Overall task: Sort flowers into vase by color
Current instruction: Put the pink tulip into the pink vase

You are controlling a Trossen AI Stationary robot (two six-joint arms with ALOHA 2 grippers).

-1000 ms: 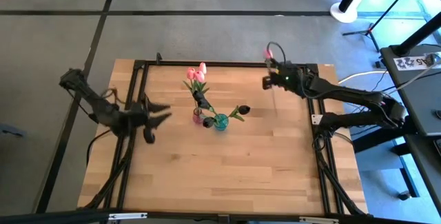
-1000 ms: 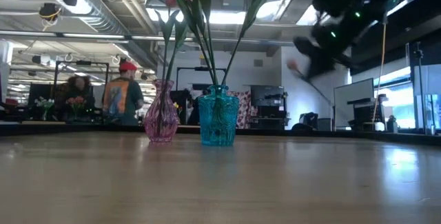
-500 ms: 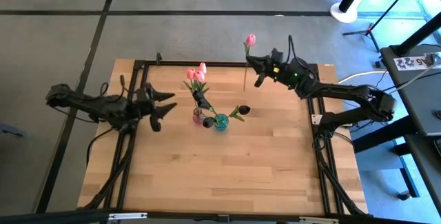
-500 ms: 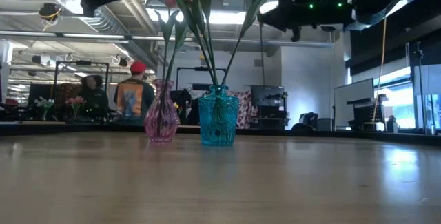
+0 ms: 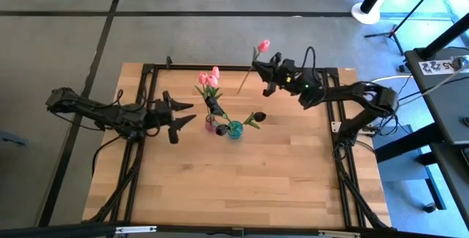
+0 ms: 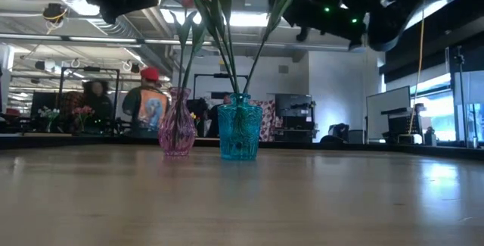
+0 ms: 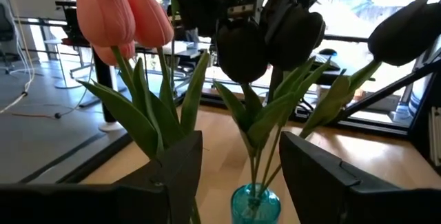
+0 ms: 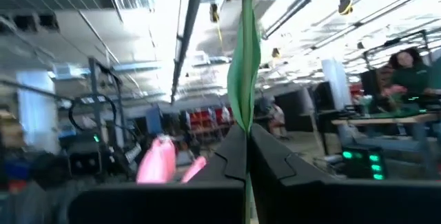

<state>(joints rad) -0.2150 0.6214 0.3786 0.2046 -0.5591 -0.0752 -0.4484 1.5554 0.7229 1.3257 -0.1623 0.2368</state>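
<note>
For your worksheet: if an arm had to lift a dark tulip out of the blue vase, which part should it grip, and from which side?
Likely the bare green stem just above the blue vase rim, below the leaves, on a dark tulip. Come from the right: the pink vase stands close on the other side.

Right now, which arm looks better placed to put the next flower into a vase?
The right one, probably: its gripper is shut on a pink tulip near the vases. The left gripper is open and holds nothing, beside the pink vase.
</note>
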